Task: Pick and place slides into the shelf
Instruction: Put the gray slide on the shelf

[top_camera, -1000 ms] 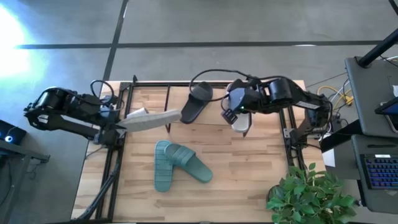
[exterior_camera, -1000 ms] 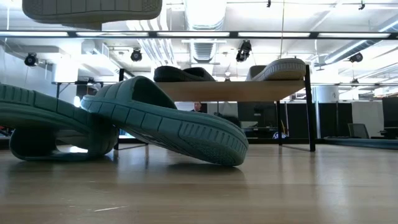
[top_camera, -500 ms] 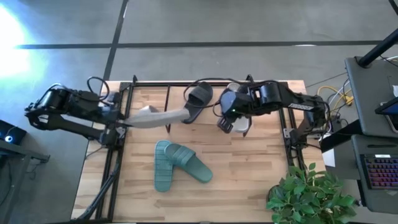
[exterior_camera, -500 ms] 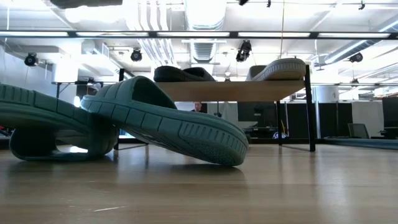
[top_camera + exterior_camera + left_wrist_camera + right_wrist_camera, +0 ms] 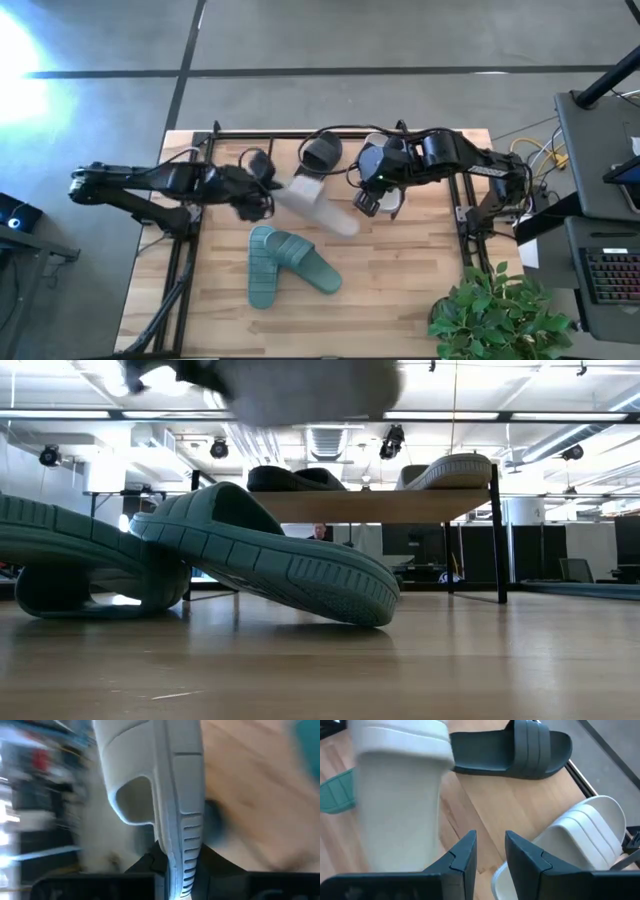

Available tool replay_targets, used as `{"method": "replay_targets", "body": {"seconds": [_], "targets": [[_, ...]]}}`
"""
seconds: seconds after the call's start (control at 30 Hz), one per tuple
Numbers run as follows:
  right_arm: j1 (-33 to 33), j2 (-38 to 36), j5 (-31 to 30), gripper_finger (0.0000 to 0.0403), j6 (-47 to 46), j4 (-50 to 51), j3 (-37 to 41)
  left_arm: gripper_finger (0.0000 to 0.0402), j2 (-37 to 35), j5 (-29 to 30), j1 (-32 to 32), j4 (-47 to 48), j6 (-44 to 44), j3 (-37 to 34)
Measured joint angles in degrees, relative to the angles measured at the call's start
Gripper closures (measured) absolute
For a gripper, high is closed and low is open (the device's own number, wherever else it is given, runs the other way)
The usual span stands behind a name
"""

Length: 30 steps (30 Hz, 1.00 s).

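My left gripper is over the middle of the table, shut on a white slide that sticks out from it toward the right. The low view shows that slide as a blur high above the table. On the shelf lie a black slide and the second white slide, soles down on the board. My right gripper hovers open beside that white slide. The teal pair lies on the table, one slide leaning on the other. My left gripper pinches the white slide's sole at one end between its two fingers, with the slide turned on edge. The fingers come slanting down from the table's left, along the slide's length. The slide is lifted clear and reaches out beyond the fingers.
The shelf's black frame legs stand at the table's far side. A potted plant sits at the near right corner. Bare wood lies to the right of the teal pair.
My left gripper has swung from the table's left edge toward the middle, carrying the white slide. The slide pointed straight right before; now it slants toward the near right, close to my right gripper.
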<state>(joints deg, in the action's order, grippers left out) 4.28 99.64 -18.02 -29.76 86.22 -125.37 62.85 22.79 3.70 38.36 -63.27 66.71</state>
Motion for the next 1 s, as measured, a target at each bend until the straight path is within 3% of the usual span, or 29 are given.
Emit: {"method": "replay_targets", "body": {"seconds": [0.23, 0.4, 0.6, 0.7, 1.0], "targets": [[2.1, -1.2, -0.6, 0.0309, -0.3, 2.7, -0.1, 0.0380, 8.3, -0.8, -6.7, -21.4, -15.4, 0.5], [3.9, -1.8, -8.0, 0.0309, 1.4, 3.9, -0.1, 0.0379, 13.4, -3.3, -8.5, -27.3, -20.2, 0.6], [7.9, -2.0, -21.1, 0.0306, 20.8, 3.8, 0.3, 0.0378, 16.7, -7.6, -8.5, -32.5, -22.2, 1.6], [8.4, -2.0, -21.6, 0.0290, 28.8, 3.8, 1.3, 0.0378, 16.4, -7.7, -8.6, -33.8, -22.2, 1.3], [8.1, -2.0, -25.9, 0.0207, 38.2, 3.8, 6.8, 0.0377, 14.5, -10.0, -8.7, -34.7, -19.7, 1.6]]}}
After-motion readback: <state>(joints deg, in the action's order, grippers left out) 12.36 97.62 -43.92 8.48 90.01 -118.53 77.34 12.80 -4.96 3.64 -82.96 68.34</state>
